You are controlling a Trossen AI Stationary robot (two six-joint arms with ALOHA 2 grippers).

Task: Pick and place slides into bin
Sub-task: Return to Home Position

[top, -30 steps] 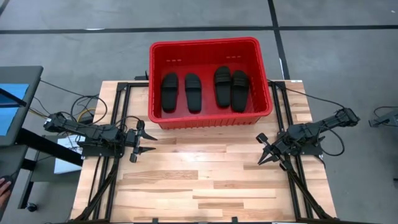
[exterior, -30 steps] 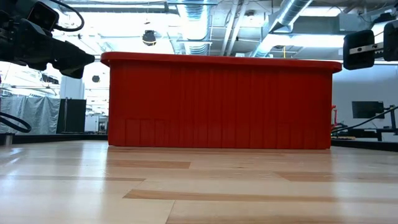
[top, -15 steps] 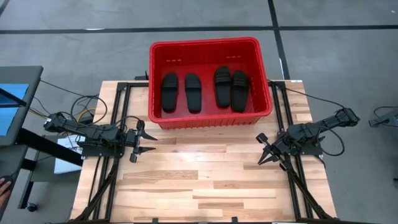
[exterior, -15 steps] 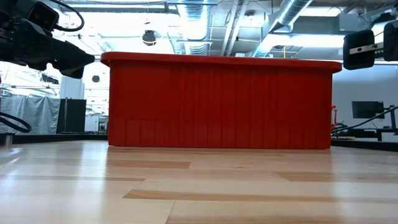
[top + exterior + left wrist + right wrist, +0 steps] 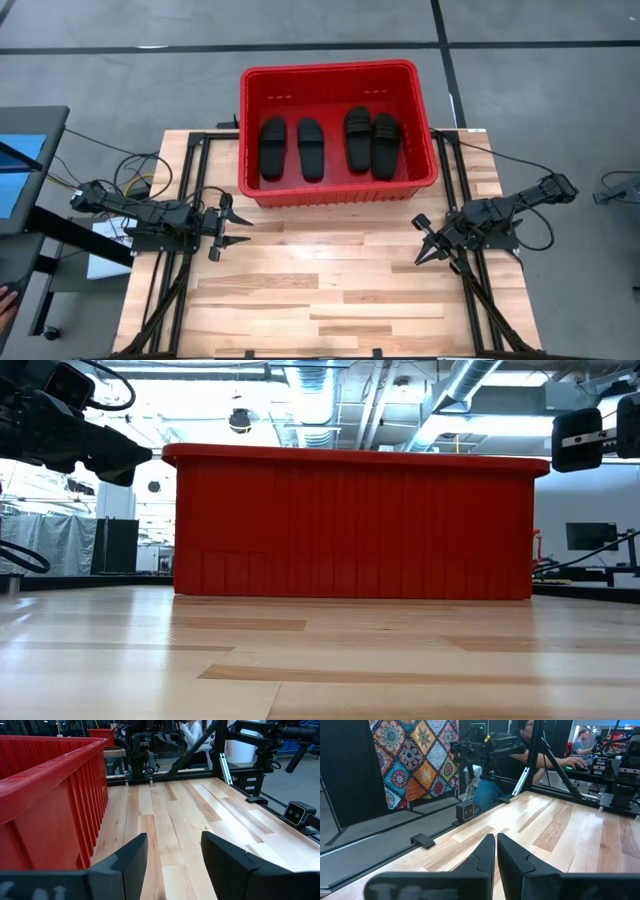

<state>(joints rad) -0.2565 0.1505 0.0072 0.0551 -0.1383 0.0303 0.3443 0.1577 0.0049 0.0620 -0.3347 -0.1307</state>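
Four slides point(image 5: 311, 148) lie inside the bin point(image 5: 330, 68), upper centre of the high view.
They sit in two pairs, soles down and straps up. They look light and rubbery and would likely flex, so the wide strap arch seems the surest place to pinch. The left gripper point(image 5: 238, 228) hovers at left-centre with fingers partly open. The right gripper point(image 5: 424, 244) hovers at right-centre, fingers nearly closed on nothing. Both are clear of the bin.
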